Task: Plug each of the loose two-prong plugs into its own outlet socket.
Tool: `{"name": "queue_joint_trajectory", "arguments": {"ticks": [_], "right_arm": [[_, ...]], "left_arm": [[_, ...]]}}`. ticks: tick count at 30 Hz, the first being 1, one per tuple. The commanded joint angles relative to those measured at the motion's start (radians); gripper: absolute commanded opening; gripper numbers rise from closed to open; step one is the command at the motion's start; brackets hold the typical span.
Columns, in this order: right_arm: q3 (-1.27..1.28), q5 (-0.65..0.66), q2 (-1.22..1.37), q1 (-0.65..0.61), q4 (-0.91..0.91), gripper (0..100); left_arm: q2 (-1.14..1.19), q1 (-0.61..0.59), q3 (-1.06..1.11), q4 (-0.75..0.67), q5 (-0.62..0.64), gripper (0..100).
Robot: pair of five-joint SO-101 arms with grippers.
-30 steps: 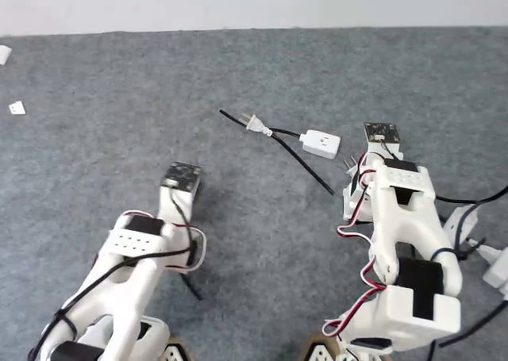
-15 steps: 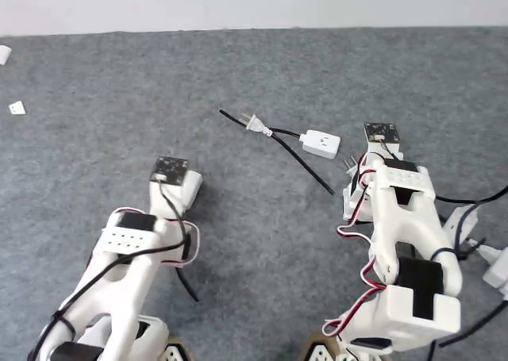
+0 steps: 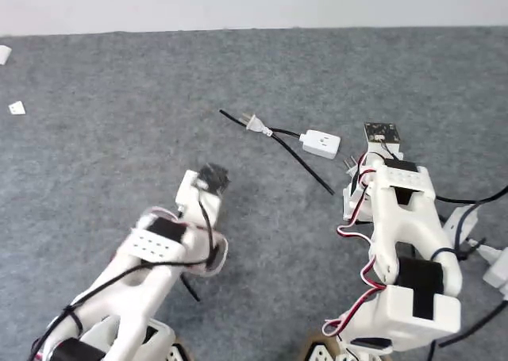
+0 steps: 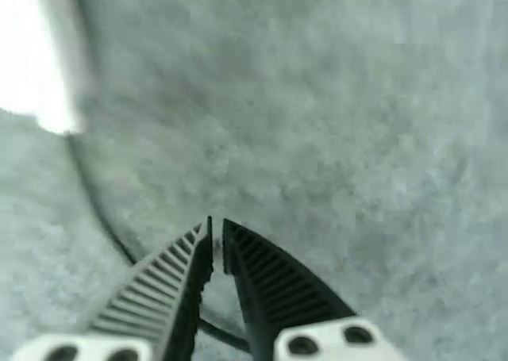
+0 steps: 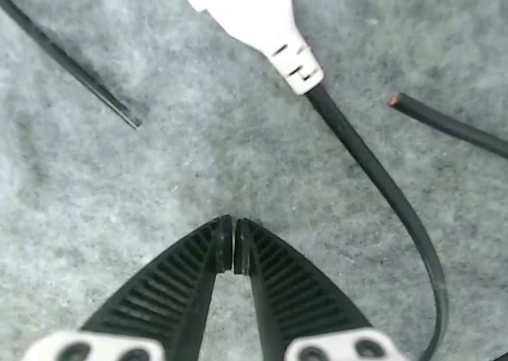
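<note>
a grey, carpet-like counter is seen from above. in the upper middle of the high view a loose plug is laid flat and unplugged, its two prongs turned toward the upper left. just to its right the white outlet socket is laid, apart from the plug, with a thin cord run between them. a long cord is stretched from there toward the lower right. the prongs of a second plug are seen just beside the right arm. the left arm is placed at the lower left, well apart from the socket.

in the left wrist view the left hand is held narrow, with only a slit left between the jaws, and nothing is gripped. a dark cord is passed beneath it.

in the right wrist view the right hand is pressed closed on nothing, tips touching, over bare counter. a white plug body is laid at the top of the frame, apart from the tips, and its thick cord is curved down the right side. a cut cord end and a copper-tipped cord end are laid to either side. whether this is the second plug cannot be told.
</note>
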Motion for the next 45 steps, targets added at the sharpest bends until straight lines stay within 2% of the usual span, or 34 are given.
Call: {"name": "queue_joint_trajectory", "arguments": {"ticks": [1, 4, 6, 11, 15, 19, 27, 35, 45], "right_arm": [[-0.006, 0.008, -0.016, -0.005, -0.005, 0.9], [-0.006, 0.008, -0.016, -0.005, -0.005, 0.9], [-0.006, 0.008, -0.016, -0.005, -0.005, 0.9], [-0.006, 0.009, -0.016, -0.005, -0.005, 0.9], [-0.006, 0.009, -0.016, -0.005, -0.005, 0.9], [-0.006, 0.009, -0.016, -0.005, -0.005, 0.9], [-0.006, 0.009, -0.018, -0.005, -0.007, 0.9], [-0.006, 0.011, -0.018, -0.005, -0.007, 0.9], [-0.006, 0.011, -0.018, -0.005, -0.007, 0.9]], "left_arm": [[-0.063, -0.184, -0.216, 0.031, 0.005, 2], [-0.051, -0.333, -0.325, -0.008, 0.071, 2], [0.012, -0.359, -0.378, -0.014, 0.143, 2], [0.285, -0.327, -0.519, -0.014, 0.222, 2], [0.502, -0.307, -0.651, -0.009, 0.229, 2], [0.615, -0.264, -0.708, -0.008, 0.226, 2], [0.525, -0.115, -0.619, -0.018, 0.224, 2], [0.431, 0.058, -0.44, -0.14, 0.222, 2], [0.422, 0.068, -0.432, -0.138, 0.229, 2]]}}
